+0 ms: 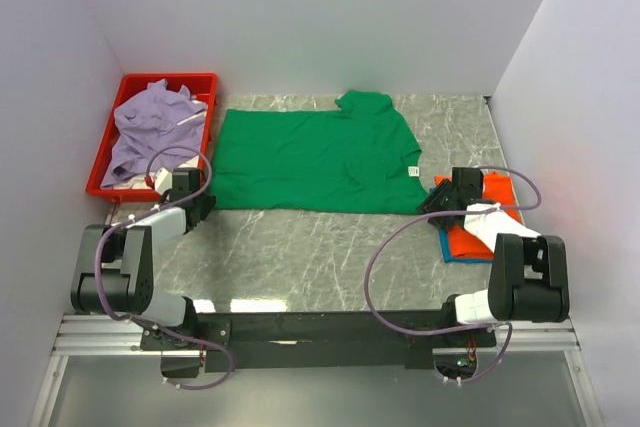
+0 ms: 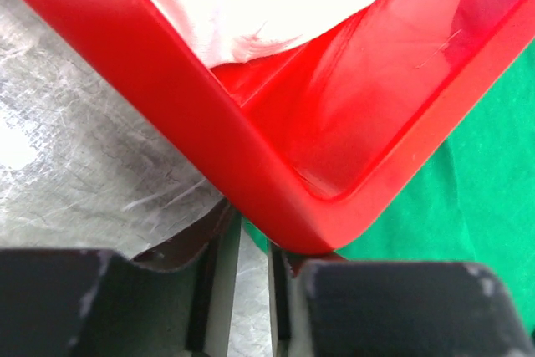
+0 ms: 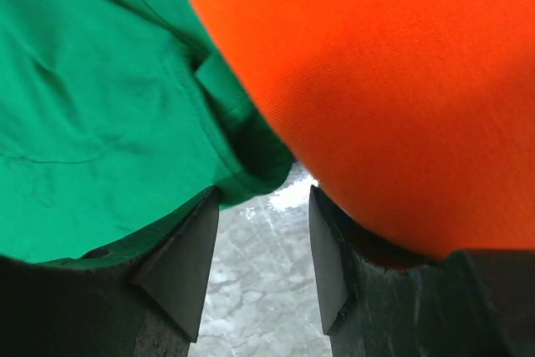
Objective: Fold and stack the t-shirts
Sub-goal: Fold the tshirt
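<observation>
Beside tray, left tool low, right tool by orange tee

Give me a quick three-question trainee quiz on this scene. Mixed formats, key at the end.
1. True or false: the green t-shirt lies partly folded on the table.
2. What lies on top in the red tray? A) lavender t-shirt B) a yellow towel C) a black jacket
3. Fill in: the right gripper sits with its jaws apart, between the green t-shirt and the ___.

Key: 1 true; 2 A; 3 orange t-shirt.
</observation>
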Motion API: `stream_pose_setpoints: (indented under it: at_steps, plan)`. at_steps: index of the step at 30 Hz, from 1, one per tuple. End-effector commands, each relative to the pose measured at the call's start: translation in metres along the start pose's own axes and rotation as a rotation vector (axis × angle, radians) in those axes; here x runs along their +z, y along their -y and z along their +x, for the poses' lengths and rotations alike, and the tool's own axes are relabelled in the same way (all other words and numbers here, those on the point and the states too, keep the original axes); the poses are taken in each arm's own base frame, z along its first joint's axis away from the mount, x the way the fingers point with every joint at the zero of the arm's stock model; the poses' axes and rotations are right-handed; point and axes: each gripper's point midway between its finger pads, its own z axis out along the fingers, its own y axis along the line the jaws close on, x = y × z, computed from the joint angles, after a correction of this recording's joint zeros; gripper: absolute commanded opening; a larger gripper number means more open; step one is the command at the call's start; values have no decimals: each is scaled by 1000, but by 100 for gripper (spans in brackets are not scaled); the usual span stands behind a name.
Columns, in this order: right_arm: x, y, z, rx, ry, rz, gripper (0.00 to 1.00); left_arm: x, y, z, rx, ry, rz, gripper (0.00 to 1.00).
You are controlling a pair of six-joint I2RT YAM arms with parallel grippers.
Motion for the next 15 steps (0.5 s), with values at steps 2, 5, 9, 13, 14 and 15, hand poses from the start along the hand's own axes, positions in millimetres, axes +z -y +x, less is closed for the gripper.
stream_pose_setpoints:
  at_steps: [2,5,9,13,14,15]
  plan:
    - [5,-9,-16,17,40,-21,54,2,3,-11,17,29,-22,19]
    - [7,-9,-16,20,32,-12,54,3,3,-10,31,24,-28,12]
    - [12,-8,-16,24,26,0,52,2,4,-11,31,22,-25,3]
    - [16,-6,-15,28,17,13,46,0,7,-14,34,32,-19,1]
    - [16,-8,-18,27,24,9,43,-1,7,-16,33,37,-17,1]
    - [15,-9,-19,29,28,6,40,-3,9,-19,29,46,-11,1]
